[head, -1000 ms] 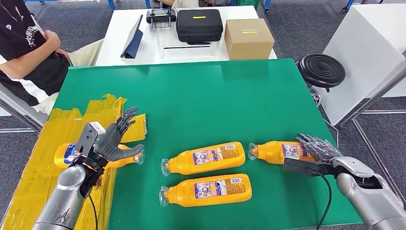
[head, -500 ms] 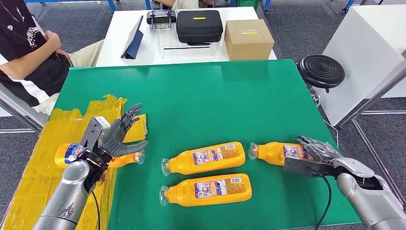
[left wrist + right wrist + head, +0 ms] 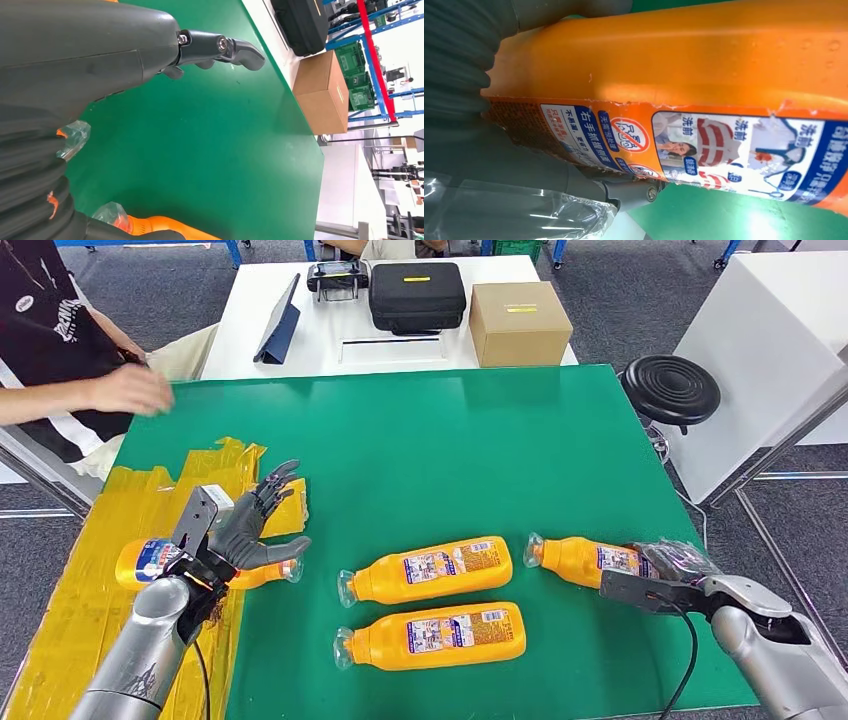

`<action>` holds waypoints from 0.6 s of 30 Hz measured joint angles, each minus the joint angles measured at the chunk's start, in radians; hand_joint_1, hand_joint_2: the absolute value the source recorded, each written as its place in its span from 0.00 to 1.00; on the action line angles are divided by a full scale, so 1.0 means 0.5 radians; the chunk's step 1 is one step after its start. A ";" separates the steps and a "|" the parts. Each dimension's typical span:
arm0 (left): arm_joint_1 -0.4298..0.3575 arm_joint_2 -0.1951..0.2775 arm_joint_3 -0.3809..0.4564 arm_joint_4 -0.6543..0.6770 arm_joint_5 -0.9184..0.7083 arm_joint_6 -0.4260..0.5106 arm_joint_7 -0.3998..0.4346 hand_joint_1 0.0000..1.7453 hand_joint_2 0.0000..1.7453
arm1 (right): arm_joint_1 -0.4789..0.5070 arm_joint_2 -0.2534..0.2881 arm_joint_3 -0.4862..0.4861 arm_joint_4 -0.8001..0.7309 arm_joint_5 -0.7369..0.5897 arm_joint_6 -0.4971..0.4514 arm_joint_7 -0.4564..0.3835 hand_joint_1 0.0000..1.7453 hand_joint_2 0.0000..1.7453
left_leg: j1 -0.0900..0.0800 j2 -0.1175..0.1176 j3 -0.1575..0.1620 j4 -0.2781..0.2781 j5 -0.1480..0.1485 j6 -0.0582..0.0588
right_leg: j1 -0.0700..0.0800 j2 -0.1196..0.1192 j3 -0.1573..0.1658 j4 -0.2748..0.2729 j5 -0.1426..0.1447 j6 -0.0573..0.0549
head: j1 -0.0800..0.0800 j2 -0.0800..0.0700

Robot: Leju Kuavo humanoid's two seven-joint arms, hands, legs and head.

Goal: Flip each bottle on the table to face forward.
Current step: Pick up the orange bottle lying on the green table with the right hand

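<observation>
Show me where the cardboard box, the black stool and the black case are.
cardboard box [image 3: 519, 320], head view, on its top face.
black stool [image 3: 671, 386], head view, on the round seat.
black case [image 3: 417, 292], head view, on its lid.

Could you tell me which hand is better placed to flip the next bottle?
The right hand: its fingers already wrap the rightmost bottle. The left hand hovers open above the leftmost bottle, gripping nothing.

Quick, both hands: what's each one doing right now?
Left hand: open, fingers spread above the leftmost bottle.
Right hand: gripping the rightmost bottle.
</observation>
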State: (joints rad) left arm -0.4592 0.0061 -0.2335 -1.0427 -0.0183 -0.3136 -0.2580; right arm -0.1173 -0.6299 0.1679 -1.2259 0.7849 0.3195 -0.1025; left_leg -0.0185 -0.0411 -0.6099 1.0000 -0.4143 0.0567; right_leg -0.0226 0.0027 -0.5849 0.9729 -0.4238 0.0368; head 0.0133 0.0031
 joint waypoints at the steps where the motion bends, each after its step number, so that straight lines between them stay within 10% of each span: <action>1: 0.000 0.000 0.000 0.003 0.000 0.000 -0.001 0.00 1.00 | 0.008 0.003 -0.006 -0.008 0.003 -0.020 0.001 1.00 1.00 | 0.000 0.000 0.000 0.000 0.000 0.000 | 0.000 0.000 0.000 0.000 0.000 0.000 | 0.000 0.000; 11: 0.030 -0.001 0.000 0.007 -0.009 0.019 -0.014 0.00 1.00 | 0.100 0.148 -0.126 -0.128 0.017 -0.300 -0.018 1.00 1.00 | 0.000 0.002 -0.002 -0.001 0.000 0.000 | 0.000 0.001 -0.001 0.001 0.000 0.000 | 0.000 0.000; 18: 0.052 -0.026 0.000 -0.057 -0.073 0.031 0.048 0.00 1.00 | 0.119 0.443 -0.322 -0.340 -0.011 -0.619 0.126 1.00 1.00 | 0.001 0.002 -0.004 -0.001 0.000 -0.001 | 0.001 0.002 -0.004 0.001 0.000 0.000 | -0.001 0.000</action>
State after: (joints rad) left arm -0.4331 -0.0070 -0.2335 -1.0714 -0.0547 -0.2980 -0.2340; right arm -0.0579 -0.4083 0.0071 -1.3959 0.7794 0.0100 -0.0395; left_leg -0.0181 -0.0399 -0.6117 0.9996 -0.4143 0.0565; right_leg -0.0223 0.0038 -0.5870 0.9735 -0.4238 0.0368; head 0.0130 0.0031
